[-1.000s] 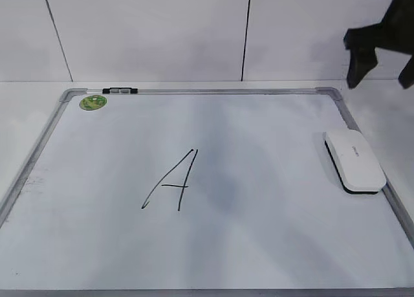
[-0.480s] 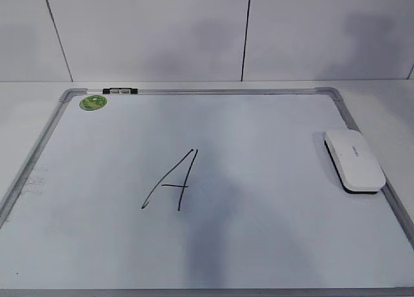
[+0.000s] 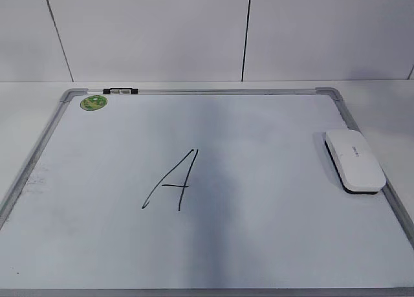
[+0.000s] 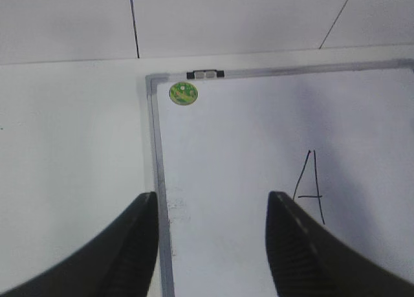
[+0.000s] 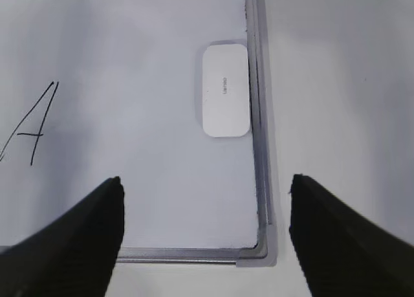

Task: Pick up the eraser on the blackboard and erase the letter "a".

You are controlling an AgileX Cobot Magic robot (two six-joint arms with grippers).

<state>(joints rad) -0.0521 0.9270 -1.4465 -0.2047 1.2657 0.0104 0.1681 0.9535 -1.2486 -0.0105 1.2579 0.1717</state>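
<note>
The white eraser (image 3: 354, 160) lies flat on the blackboard (image 3: 272, 135) against its right frame; it also shows in the right wrist view (image 5: 225, 90). No small letter "a" shows on the board. Only a tall capital "A" (image 3: 171, 180) stands near the middle. My right gripper (image 5: 205, 178) is open and empty, high above the board's near right corner, well back from the eraser. My left gripper (image 4: 212, 197) is open and empty above the board's left frame (image 4: 155, 148). Neither gripper shows in the exterior view.
A round green sticker (image 3: 93, 103) sits in the board's far left corner. A small black-and-silver clip (image 3: 119, 90) sits on the far frame. White table surrounds the board, with a white tiled wall behind. Faint smudges mark the board near its left frame (image 4: 174, 209).
The right gripper, seen at the upper right of the exterior view a second ago, has moved out of that view. The eraser and board have not moved.
</note>
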